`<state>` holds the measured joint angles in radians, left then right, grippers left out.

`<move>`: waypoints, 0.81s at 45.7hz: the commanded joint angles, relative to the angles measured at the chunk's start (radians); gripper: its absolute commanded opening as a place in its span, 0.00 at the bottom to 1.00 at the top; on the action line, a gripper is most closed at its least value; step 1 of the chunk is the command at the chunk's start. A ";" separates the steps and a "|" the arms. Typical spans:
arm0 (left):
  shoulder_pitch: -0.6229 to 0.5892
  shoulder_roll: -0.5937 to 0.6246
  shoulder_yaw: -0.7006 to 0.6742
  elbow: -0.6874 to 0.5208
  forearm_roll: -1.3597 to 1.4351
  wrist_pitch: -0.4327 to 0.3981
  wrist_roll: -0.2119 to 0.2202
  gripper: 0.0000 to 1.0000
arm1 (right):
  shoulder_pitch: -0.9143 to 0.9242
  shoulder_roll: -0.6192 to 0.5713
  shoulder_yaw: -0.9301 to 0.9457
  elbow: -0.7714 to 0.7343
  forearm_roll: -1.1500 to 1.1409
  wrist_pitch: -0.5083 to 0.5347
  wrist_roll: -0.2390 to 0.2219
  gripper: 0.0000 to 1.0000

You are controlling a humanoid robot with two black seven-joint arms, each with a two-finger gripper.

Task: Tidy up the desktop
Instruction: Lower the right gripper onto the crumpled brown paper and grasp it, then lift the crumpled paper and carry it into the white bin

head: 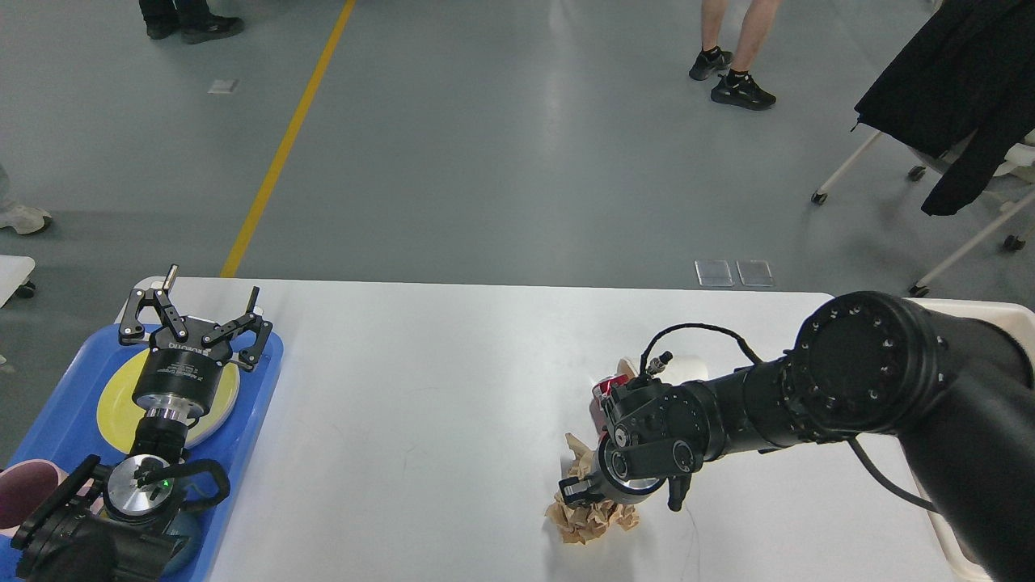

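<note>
The white desktop (420, 380) fills the lower half of the head view. A crumpled ball of brown paper (584, 521) lies on it near the front, right of centre. My right gripper (589, 499) points straight down onto the paper and touches its top. Its fingers are hidden under the wrist, so I cannot tell whether they grip. My left gripper (206, 311) is open and empty, raised over the blue tray (260, 388) at the table's left end.
A yellow plate (113, 404) lies in the tray and a pink cup (18, 495) shows at its near end. A red can (608, 390) and a white object (687, 368) stand just behind my right wrist. A cream bin's rim (962, 305) is at the right edge. People stand beyond the table.
</note>
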<state>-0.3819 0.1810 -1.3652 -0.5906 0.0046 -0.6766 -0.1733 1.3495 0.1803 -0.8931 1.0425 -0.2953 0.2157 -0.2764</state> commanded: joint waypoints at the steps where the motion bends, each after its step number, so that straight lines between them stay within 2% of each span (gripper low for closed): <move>1: 0.000 0.000 0.000 0.000 0.000 0.000 0.000 0.97 | -0.007 0.015 0.000 0.008 0.002 0.001 -0.001 0.00; 17: 0.000 0.000 0.000 -0.002 0.000 0.000 0.000 0.97 | 0.010 0.013 0.000 0.076 0.010 -0.001 -0.001 0.00; 29: -0.002 0.000 0.000 0.000 0.000 0.000 0.000 0.97 | 0.097 0.001 0.003 0.151 0.074 0.008 -0.001 0.00; 37: 0.000 0.000 0.000 0.000 0.000 0.000 0.000 0.97 | 0.229 -0.088 0.003 0.275 0.182 0.019 0.000 0.00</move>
<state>-0.3828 0.1811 -1.3652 -0.5915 0.0046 -0.6765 -0.1733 1.4933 0.1493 -0.8895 1.2329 -0.1682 0.2313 -0.2776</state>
